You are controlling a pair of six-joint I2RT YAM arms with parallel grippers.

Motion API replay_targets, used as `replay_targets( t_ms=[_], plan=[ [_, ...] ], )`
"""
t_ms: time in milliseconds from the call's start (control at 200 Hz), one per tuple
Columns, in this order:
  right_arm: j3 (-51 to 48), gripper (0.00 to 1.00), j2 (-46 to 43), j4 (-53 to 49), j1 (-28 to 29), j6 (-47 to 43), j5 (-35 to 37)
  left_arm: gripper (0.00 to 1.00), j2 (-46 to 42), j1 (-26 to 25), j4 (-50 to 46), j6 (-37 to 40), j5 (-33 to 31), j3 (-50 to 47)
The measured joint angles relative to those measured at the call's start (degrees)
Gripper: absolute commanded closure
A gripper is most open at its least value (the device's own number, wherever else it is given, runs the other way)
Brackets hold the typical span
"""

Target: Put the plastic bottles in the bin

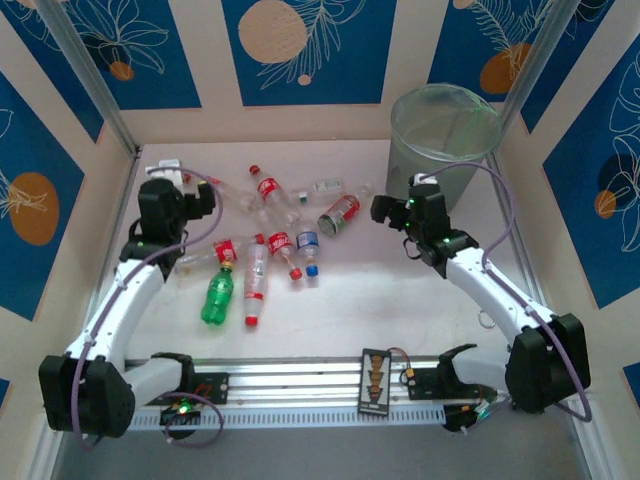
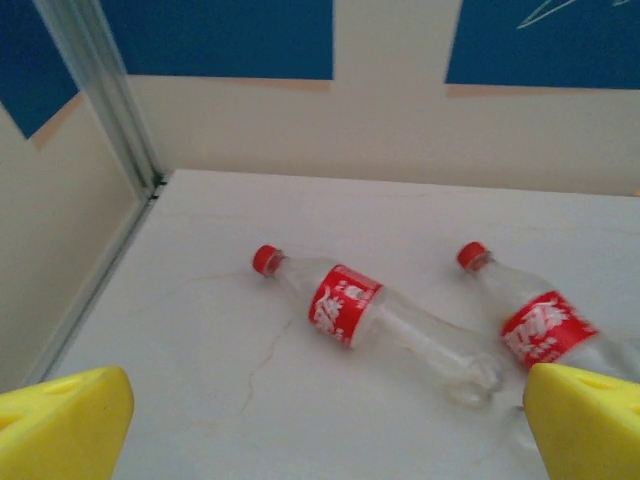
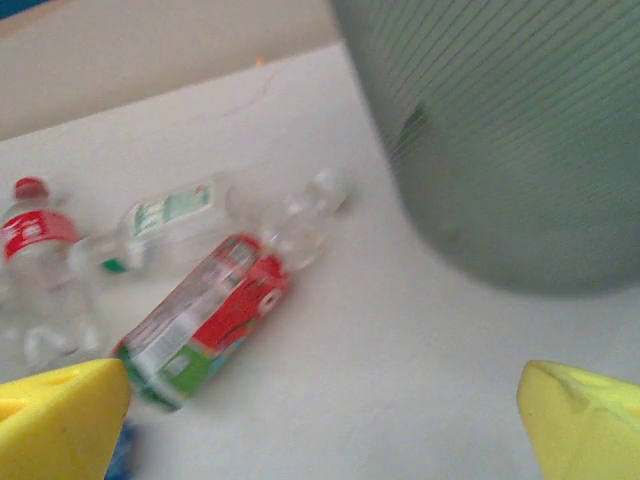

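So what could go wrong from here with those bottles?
The bottles lie on their sides, crowded and round; the open left gripper might nudge one rolling instead of catching it. The right gripper hangs close beside the bin, so a swing could perhaps tip it.

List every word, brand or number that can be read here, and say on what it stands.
No text reads clearly.
Red-label bottle: white script, blurred.
Second red-label bottle: white script, blurred.
Red-and-green bottle by the bin: print blurred.
Green-label bottle: too small.
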Motion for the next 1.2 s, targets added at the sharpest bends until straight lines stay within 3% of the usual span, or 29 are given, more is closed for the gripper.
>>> replay_targets(
  t_ms=[155,320,580,955,1130,1200],
  plan=[
    [6.12,0.03,7.41,-5.75,8.0,10.01,0.39,0.01,4.15,-0.09,-12.48,-1.97,8.94,8.83],
    [12.07,0.03,18.36,-6.67,12.24,15.69,0.57,0.01,7.43,-1.81,-18.38,-4.55,15.74,9.11],
    [19.52,0.03,30.93,-5.73,11.98,19.15,1.2,0.01,7.45,-5.97,-20.09,-7.58,20.04,4.98],
    [26.16,0.04,42.12,-5.14,9.53,20.46,1.25,0.01,7.06,-7.93,-20.72,-8.92,20.96,4.15],
    [28.83,0.14,45.05,-4.85,8.9,20.17,1.25,0.01,6.99,-8.5,-20.26,-9.62,21.0,3.82],
    [28.89,0.28,45.4,-4.76,8.63,20.04,1.25,0.01,6.99,-8.61,-19.98,-9.77,21.18,3.37]
  ],
)
